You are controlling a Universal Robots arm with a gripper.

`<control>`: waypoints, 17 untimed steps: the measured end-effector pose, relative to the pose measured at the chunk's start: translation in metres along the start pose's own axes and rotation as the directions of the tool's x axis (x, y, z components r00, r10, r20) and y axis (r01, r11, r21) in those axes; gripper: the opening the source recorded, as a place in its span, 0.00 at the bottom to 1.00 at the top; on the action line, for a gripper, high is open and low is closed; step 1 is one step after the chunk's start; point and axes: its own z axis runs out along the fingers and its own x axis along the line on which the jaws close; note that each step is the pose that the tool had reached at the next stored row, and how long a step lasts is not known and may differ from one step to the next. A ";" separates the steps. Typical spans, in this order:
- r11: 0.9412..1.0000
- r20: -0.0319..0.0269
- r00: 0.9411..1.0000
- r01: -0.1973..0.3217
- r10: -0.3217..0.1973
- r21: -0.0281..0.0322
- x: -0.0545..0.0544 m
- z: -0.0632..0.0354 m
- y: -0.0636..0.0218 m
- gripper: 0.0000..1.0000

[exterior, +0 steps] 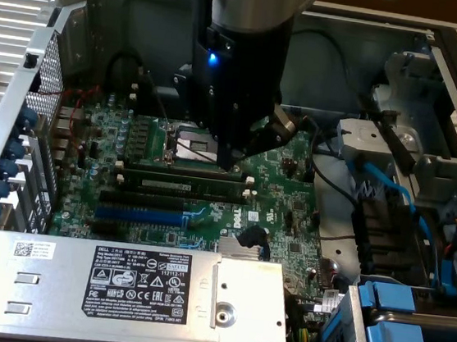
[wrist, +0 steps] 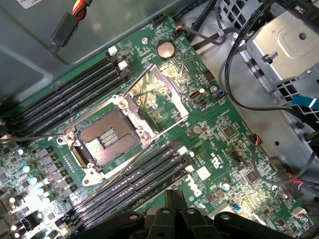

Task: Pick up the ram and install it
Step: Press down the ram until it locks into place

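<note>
1. The gripper (exterior: 233, 165) hangs low inside an open computer case (exterior: 20, 114), right over the green motherboard (exterior: 282, 210); its dark tips show at the bottom of its black body in the exterior view.
2. The claw is closed tight; nothing is pinched in it.
3. The gripper sits just above the memory slots (exterior: 181, 184), beside the CPU socket (exterior: 186, 141).
4. The ram (exterior: 185, 189), a thin green stick, lies along a slot just below the gripper tip; I cannot tell if it is pushed all the way in.
5. Past the ram, away from the CPU socket, lie black slots and one blue slot (exterior: 139, 214).
6. In the wrist view the CPU socket (wrist: 107, 137) is open and empty, with long black memory slots (wrist: 134, 181) on both sides of it; the gripper's dark fingers (wrist: 172, 219) show at the edge, near those slots.
7. The silver power supply (exterior: 116, 286) with a black label lies beyond the blue slot from the CPU socket.
</note>
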 end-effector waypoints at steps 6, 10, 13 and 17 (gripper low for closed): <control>1.000 0.000 1.000 0.000 0.000 0.000 0.000 0.0000 0.0000 0.11; 1.000 0.000 1.000 0.000 0.000 0.000 0.000 -0.0010 0.0000 0.11; 1.000 0.001 1.000 0.000 0.000 -0.001 0.000 -0.0029 0.0002 0.11; 1.000 0.004 1.000 0.000 0.000 -0.003 0.000 -0.0064 0.0005 0.11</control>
